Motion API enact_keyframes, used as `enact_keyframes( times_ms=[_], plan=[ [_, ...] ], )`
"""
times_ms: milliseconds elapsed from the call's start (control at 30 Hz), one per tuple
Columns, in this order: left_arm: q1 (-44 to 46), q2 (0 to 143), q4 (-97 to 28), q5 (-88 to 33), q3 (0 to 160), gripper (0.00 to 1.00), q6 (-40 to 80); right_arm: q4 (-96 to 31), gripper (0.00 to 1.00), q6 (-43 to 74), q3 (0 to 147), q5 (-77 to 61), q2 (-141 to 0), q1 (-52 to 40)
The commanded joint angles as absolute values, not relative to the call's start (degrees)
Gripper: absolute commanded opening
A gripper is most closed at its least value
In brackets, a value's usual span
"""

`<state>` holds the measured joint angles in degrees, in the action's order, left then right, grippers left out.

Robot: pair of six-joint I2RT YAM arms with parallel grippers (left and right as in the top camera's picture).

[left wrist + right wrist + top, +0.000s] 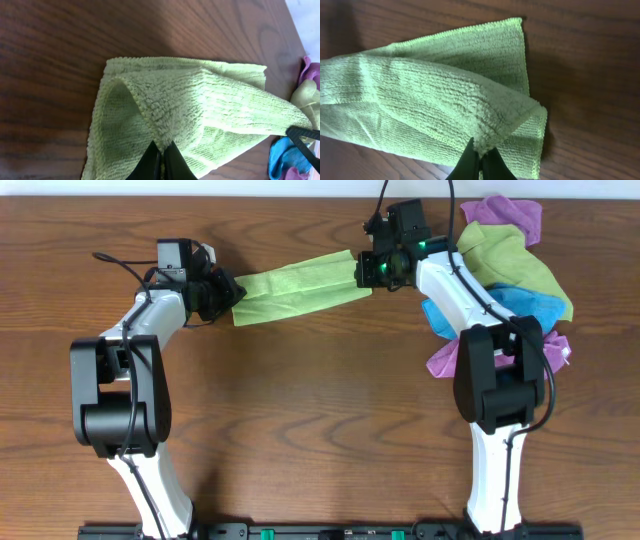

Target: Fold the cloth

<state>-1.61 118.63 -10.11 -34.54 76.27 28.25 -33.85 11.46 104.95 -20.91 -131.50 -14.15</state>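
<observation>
A light green cloth (295,287) lies stretched between my two grippers across the far middle of the wooden table. My left gripper (232,292) is shut on the cloth's left end; in the left wrist view the black fingertips (162,148) pinch a raised fold of the cloth (200,105). My right gripper (363,270) is shut on the right end; in the right wrist view its fingertips (481,150) pinch a lifted corner of the cloth (430,100), with a lower layer lying flat on the table.
A pile of other cloths (510,265), purple, green and blue, lies at the far right of the table beside the right arm. It also shows at the right edge of the left wrist view (300,125).
</observation>
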Motion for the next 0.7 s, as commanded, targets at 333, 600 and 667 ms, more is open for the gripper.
enact_keyframes(
  times_ms=[333, 600, 667],
  plan=[
    [-2.2, 118.6, -16.0, -33.3, 76.9, 0.06, 23.9, -35.6, 0.01, 10.0, 106.0, -19.3, -133.8, -13.8],
    [-2.7, 118.6, -18.2, -33.3, 76.9, 0.06, 23.7, -36.1, 0.02, 10.0, 106.0, -19.3, -134.2, -13.9],
    [-2.7, 118.6, -18.7, -33.1, 76.9, 0.06, 23.6, -36.1, 0.02, 10.0, 106.0, -19.2, -134.2, -13.9]
  ],
)
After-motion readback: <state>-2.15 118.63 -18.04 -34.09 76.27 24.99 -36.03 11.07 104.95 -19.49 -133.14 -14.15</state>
